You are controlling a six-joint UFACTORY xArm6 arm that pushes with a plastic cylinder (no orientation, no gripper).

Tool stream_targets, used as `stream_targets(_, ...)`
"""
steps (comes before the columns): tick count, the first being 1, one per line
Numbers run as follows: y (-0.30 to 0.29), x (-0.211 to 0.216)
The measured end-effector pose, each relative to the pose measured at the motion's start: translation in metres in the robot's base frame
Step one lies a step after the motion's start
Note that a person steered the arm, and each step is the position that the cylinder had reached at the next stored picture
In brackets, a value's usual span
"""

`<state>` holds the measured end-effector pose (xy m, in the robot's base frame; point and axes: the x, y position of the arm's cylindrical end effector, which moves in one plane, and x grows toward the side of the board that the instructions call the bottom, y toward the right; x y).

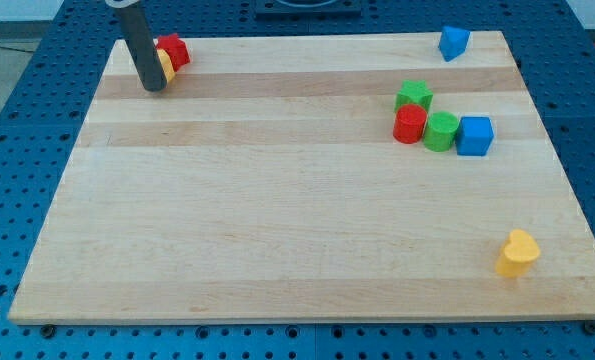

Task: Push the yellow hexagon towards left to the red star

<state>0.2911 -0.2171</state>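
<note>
One tip [154, 88] | touching yellow hexagon [165, 66] | beside red star [174, 50]

- No text, label, brand, number or sign can be read anywhere.
- Nothing is printed on the bench [307, 250].

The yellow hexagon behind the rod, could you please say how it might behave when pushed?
The yellow hexagon looks squat, so it should slide, not tip. Touching the red star, it may nudge that. My tip partly hides it.
</note>
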Motion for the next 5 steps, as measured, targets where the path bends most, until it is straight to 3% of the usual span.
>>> stream_targets(1,-0.002,-0.001)
stream_targets(2,0.045,-0.004)
stream_targets(5,0.007,-0.016)
